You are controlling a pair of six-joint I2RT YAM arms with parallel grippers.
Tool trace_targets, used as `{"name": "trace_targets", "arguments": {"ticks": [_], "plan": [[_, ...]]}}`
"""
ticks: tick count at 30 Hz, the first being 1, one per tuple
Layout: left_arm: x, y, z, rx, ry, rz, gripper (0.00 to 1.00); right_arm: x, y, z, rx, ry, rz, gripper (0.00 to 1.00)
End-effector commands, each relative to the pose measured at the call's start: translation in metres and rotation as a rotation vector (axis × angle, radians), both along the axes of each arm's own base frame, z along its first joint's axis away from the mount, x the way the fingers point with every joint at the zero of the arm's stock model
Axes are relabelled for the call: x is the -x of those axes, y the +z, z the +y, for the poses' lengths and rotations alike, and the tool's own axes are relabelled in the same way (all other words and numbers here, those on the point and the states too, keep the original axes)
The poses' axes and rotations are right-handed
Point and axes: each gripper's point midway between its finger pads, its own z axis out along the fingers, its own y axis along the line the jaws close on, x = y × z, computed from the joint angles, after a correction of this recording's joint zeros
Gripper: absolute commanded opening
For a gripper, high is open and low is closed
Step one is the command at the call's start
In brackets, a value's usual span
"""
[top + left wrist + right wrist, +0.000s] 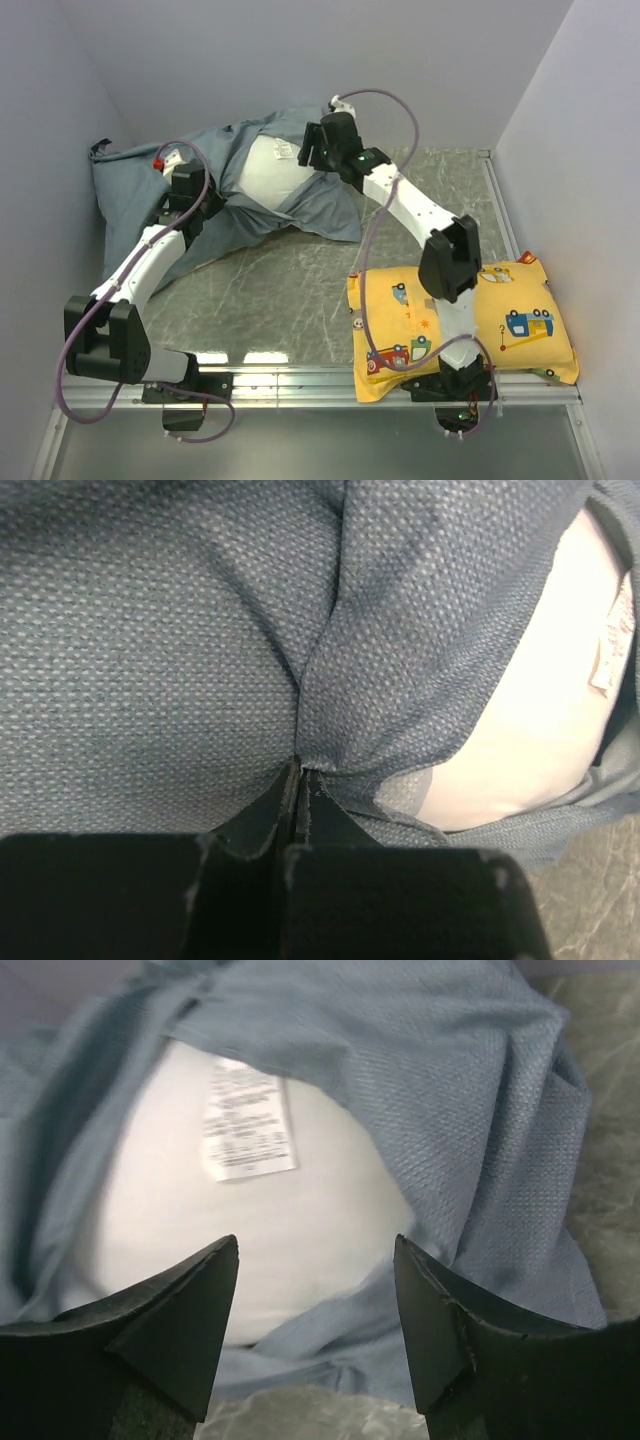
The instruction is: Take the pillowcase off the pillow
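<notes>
The blue-grey pillowcase (130,190) lies crumpled at the back left of the table. The white pillow (270,172) bulges out of its opening. My left gripper (193,197) is shut on a pinched fold of the pillowcase (150,630), fingertips together at the fold (300,765), with the pillow (540,710) bare to its right. My right gripper (310,155) hovers open (315,1245) over the pillow's exposed end (180,1210), with nothing between its fingers. A small sewn tag (248,1120) shows on the pillow, and the pillowcase (450,1110) wraps around its edges.
A yellow pillow printed with cartoon vehicles (500,320) lies at the front right, under the right arm's base. The grey marbled table (280,290) is closed in by white walls at the back and on both sides.
</notes>
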Motion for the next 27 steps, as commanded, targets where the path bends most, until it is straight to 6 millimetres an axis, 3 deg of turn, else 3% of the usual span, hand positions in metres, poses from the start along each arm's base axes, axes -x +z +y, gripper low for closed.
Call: {"name": "trace_targets", "arguments": {"ticks": [1, 2, 3, 4, 5, 6, 7, 8, 9, 10, 12, 14, 15, 18, 20, 24, 27], "plan": [[-0.006, 0.005, 0.002, -0.024, 0.012, -0.01, 0.01, -0.005, -0.073, -0.014, 0.157, -0.037, 0.16, 0.7], [-0.006, 0.005, 0.004, -0.031, 0.017, -0.006, 0.01, -0.005, -0.08, -0.017, 0.165, -0.042, 0.172, 0.7], [-0.008, 0.007, 0.009, -0.042, 0.034, -0.007, 0.0, -0.004, -0.099, -0.028, 0.177, -0.054, 0.206, 0.63], [-0.008, 0.007, 0.012, -0.046, 0.04, -0.002, 0.0, -0.003, -0.1, -0.035, 0.165, -0.066, 0.21, 0.56], [-0.008, 0.01, 0.014, -0.045, 0.044, -0.006, 0.0, -0.001, -0.105, -0.042, 0.162, -0.073, 0.219, 0.49], [-0.009, 0.011, 0.021, -0.042, 0.053, -0.007, 0.0, 0.008, -0.128, -0.053, 0.173, -0.083, 0.249, 0.33], [-0.009, 0.013, 0.026, -0.041, 0.061, -0.005, 0.01, 0.007, -0.12, -0.069, 0.152, -0.11, 0.236, 0.26], [-0.009, 0.019, 0.031, -0.041, 0.069, -0.012, 0.0, 0.01, -0.124, -0.082, 0.145, -0.129, 0.245, 0.21], [-0.009, 0.022, 0.042, -0.044, 0.089, -0.016, 0.01, 0.025, -0.148, -0.093, 0.161, -0.135, 0.294, 0.13], [-0.009, 0.026, 0.045, -0.051, 0.09, -0.021, 0.0, 0.025, -0.136, -0.098, 0.11, -0.139, 0.267, 0.1], [-0.009, 0.032, 0.056, -0.062, 0.106, -0.029, 0.0, 0.033, -0.15, -0.116, 0.071, -0.16, 0.276, 0.05], [-0.011, 0.033, 0.059, -0.065, 0.106, -0.021, 0.0, 0.038, -0.165, -0.116, 0.036, -0.146, 0.306, 0.03], [-0.012, 0.032, 0.058, -0.075, 0.09, -0.019, 0.01, 0.038, -0.183, -0.116, 0.048, -0.146, 0.344, 0.01], [-0.02, 0.032, 0.042, -0.061, -0.004, -0.014, 0.01, 0.037, -0.199, -0.095, 0.009, -0.071, 0.395, 0.0], [-0.024, 0.033, 0.034, -0.065, -0.048, -0.001, 0.0, 0.036, -0.199, -0.085, -0.027, -0.046, 0.392, 0.0], [-0.022, 0.041, 0.02, -0.172, -0.094, 0.014, 0.16, 0.036, -0.189, -0.075, -0.055, -0.008, 0.365, 0.0], [-0.02, 0.054, 0.021, -0.206, -0.09, 0.002, 0.3, 0.038, -0.18, -0.076, -0.06, -0.002, 0.339, 0.0]]}}
